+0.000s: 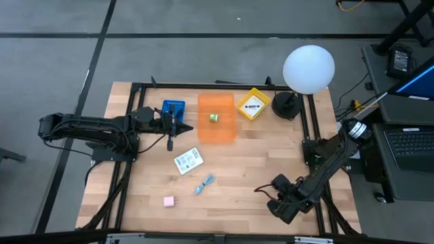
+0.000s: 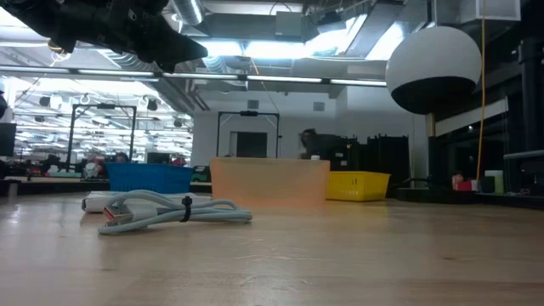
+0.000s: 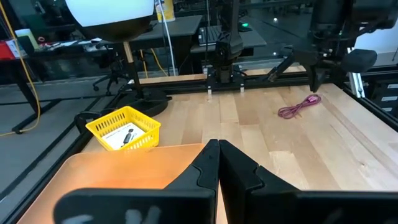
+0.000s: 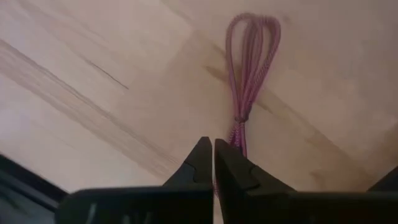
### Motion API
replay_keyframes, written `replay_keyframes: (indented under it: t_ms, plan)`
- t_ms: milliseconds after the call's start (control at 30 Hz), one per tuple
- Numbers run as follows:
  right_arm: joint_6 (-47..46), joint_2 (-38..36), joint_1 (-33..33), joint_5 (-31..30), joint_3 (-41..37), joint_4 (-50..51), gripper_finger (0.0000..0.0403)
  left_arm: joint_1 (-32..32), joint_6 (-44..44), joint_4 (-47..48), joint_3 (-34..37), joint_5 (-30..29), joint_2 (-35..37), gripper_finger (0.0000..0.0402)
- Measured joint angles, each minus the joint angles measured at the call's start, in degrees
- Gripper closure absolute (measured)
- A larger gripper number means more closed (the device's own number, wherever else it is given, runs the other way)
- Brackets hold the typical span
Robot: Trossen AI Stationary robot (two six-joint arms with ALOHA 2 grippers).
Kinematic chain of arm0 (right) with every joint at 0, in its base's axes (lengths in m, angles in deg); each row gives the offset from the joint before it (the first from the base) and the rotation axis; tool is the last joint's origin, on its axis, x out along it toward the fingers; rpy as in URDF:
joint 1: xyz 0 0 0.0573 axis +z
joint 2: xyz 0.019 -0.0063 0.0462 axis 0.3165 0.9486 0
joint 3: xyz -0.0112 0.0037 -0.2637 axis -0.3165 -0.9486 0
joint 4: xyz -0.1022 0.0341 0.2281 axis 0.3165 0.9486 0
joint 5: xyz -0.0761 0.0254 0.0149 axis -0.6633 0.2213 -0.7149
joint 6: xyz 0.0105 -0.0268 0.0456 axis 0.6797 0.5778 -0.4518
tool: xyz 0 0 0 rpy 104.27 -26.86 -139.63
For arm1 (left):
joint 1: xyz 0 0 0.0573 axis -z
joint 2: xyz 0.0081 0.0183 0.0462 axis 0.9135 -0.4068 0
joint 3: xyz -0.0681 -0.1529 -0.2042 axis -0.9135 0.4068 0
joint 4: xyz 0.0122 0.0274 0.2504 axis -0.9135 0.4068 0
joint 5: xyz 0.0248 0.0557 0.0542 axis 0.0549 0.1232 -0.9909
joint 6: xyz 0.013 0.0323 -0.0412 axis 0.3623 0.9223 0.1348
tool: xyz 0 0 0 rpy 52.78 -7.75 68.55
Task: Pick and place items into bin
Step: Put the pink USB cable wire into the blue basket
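The dark-red cord (image 4: 249, 74) lies on the wood near the table's near right corner, also seen as a cord (image 3: 298, 107) in the left wrist view. My right gripper (image 4: 213, 149) is shut above its tail end. My left gripper (image 1: 171, 132) is shut and raised beside the orange bin (image 1: 217, 118), which holds the greenish cube (image 1: 213, 117). A white packet (image 1: 188, 160), the light-blue cord (image 1: 205, 183) and the pink cube (image 1: 169, 201) lie flat on the table. Something dark lies in the yellow basket (image 1: 252, 105). My right gripper is shut and empty above the dark-red cord's tail end (image 4: 239, 132), coming at it from above, with the fingers along the cord. The fingertips hide part of the cord. The looped end (image 4: 252, 31) lies slack on the table.
A blue bin (image 1: 173, 108) stands left of the orange bin. The white globe lamp (image 1: 308, 68) stands at the far right corner on a black base (image 1: 287, 105). Black frame rails run along the table's edges. Bare wood lies between the packet and my right gripper.
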Motion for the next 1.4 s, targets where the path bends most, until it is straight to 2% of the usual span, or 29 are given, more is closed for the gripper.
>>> replay_keyframes:
  t_ms: [167,467,633,1033,1400]
  plan:
    - [-3.82,0.72,1.39,0.00,-0.02,0.48,0.0389,0.00,-0.02,0.00,-0.02,0.02,0.00,0.0398]
    - [-5.49,1.27,2.98,-0.01,-1.69,0.68,0.0313,0.00,-0.96,0.04,-0.02,0.02,0.00,0.0399]
    - [-5.47,1.27,2.95,-0.02,-4.74,-1.00,0.0287,0.00,-0.96,0.02,-0.02,0.02,0.00,0.0399]
    - [-5.23,1.27,3.22,-0.02,-12.09,-12.74,0.0281,0.00,-0.96,0.02,-0.02,0.02,0.00,0.0399]
    - [-5.23,0.83,3.20,-0.29,-15.61,-14.73,0.0283,0.00,-0.96,0.05,-0.02,0.02,0.00,0.0400]
